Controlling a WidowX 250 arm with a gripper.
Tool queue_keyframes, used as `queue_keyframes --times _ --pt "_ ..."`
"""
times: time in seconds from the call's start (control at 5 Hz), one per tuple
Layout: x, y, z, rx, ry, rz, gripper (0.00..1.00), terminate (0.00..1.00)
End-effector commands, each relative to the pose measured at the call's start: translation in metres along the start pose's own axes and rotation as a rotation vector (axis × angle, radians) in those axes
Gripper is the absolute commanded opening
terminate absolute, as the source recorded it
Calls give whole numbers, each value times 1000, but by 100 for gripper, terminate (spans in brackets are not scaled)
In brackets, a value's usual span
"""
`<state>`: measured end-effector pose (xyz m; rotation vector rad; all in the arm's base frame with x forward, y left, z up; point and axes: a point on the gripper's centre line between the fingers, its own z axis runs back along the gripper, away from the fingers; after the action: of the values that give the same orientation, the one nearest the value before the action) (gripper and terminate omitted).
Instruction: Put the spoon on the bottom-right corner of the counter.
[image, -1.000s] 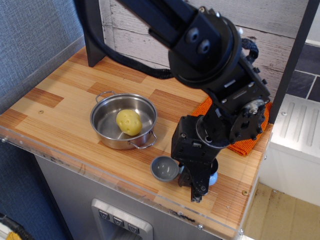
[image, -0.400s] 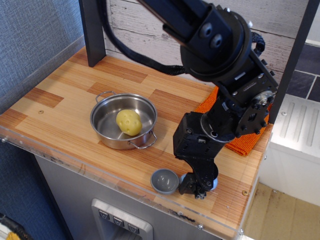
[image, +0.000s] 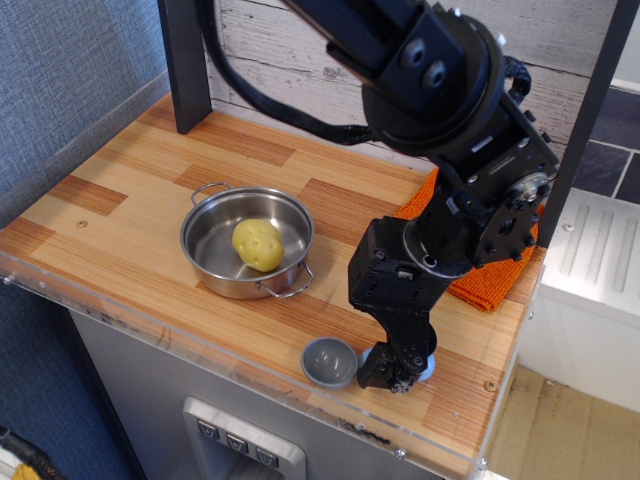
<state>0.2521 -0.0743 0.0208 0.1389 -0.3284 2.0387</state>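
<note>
The spoon (image: 330, 361) lies low on the counter (image: 130, 190) near its front right part, grey bowl to the left, close to the clear plastic edge. Its light-blue handle shows only as a sliver behind my fingers. My gripper (image: 393, 375) points down at the handle and looks shut on it, fingertips at counter level. The arm hides the rest of the handle.
A steel pot (image: 215, 245) holding a yellow potato (image: 259, 244) stands mid-counter, left of the arm. An orange knitted cloth (image: 490, 285) lies at the right, partly under the arm. A black post (image: 185, 65) stands at the back left. The counter's front edge (image: 200, 345) is near the spoon.
The gripper and spoon shifted only slightly near the front edge over the last second. Since 0.4 s ago almost nothing has moved.
</note>
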Motion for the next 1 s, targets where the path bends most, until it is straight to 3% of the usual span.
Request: queue_keyframes --times 0.0,0.2,0.4,0.8 --pt "7 -21 51 -103 67 21 100 0" --pt "11 -29 75 -101 105 -13 100 0" --pt "15 -31 95 -120 87 -5 100 0" --pt "15 -31 95 -120 87 -5 100 0"
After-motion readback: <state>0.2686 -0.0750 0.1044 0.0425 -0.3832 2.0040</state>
